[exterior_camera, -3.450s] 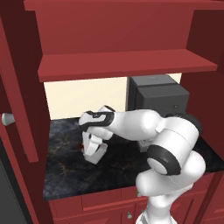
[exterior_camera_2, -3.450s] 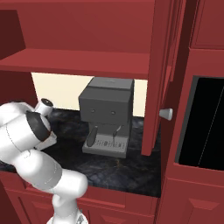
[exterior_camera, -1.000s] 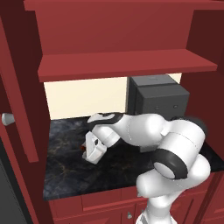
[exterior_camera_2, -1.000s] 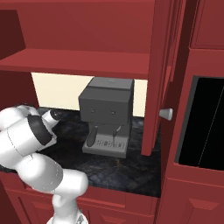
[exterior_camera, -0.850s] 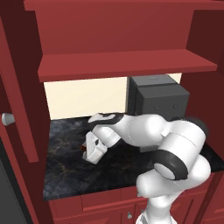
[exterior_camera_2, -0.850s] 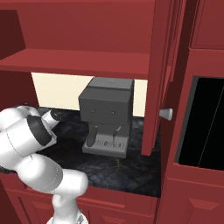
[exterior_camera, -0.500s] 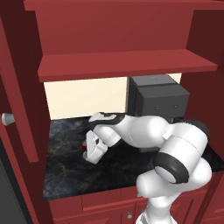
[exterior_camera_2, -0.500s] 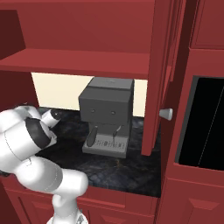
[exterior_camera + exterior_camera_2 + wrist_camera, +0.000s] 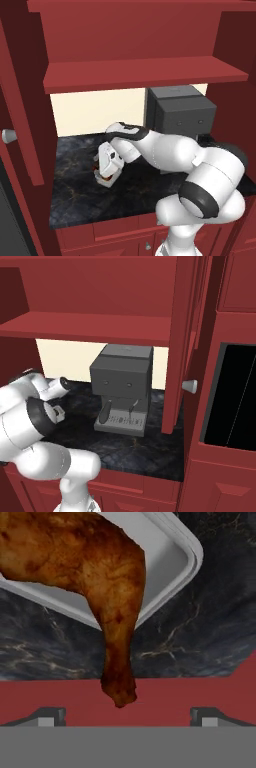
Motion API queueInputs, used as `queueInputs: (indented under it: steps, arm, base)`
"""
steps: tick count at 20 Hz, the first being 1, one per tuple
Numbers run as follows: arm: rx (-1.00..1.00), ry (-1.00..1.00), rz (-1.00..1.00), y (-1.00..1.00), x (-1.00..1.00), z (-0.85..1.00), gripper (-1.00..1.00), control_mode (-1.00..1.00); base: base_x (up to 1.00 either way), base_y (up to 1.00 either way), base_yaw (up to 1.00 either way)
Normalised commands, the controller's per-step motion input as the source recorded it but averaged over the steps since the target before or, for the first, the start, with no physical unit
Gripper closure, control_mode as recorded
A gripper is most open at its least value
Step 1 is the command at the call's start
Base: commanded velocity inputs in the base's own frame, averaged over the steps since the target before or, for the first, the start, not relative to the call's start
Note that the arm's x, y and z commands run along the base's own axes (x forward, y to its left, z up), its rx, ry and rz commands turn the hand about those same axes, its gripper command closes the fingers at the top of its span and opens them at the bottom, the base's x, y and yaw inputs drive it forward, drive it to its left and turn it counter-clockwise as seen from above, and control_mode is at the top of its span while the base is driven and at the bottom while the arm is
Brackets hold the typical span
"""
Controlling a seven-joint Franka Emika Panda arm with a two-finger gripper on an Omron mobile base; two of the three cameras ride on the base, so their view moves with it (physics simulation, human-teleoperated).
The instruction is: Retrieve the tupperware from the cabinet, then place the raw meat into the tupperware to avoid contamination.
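Hand view: raw meat (image 9: 95,577) lies in tupperware (image 9: 175,559), thin end overhanging rim.
My fingers (image 9: 51,716) spread wide, released, above tabletop (image 9: 200,642).

Base cams flank arm, share counter (image 9: 75,195); hand cam close (downward).

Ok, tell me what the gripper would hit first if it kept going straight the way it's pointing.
Most likely the raw meat, which lies dead ahead between the open gripper tips, its thick end over the tupperware. Depth is hard to judge here.
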Motion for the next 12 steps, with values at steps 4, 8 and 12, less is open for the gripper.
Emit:
queueInputs:
  steps: [4,8,12]
  arm:
    - [0.04,0.00,-0.03,0.00,-0.13,0.18,-1.00,-1.00]
    - [0.00,-0.03,-0.01,-0.12,-0.33,0.16,-1.00,-1.00]
    - [-0.02,-0.06,0.00,-0.22,-0.31,0.35,-1.00,-1.00]
  base:
    - [0.00,0.00,0.00]
    - [0.00,0.00,0.00]
    - [0.00,0.00,0.00]
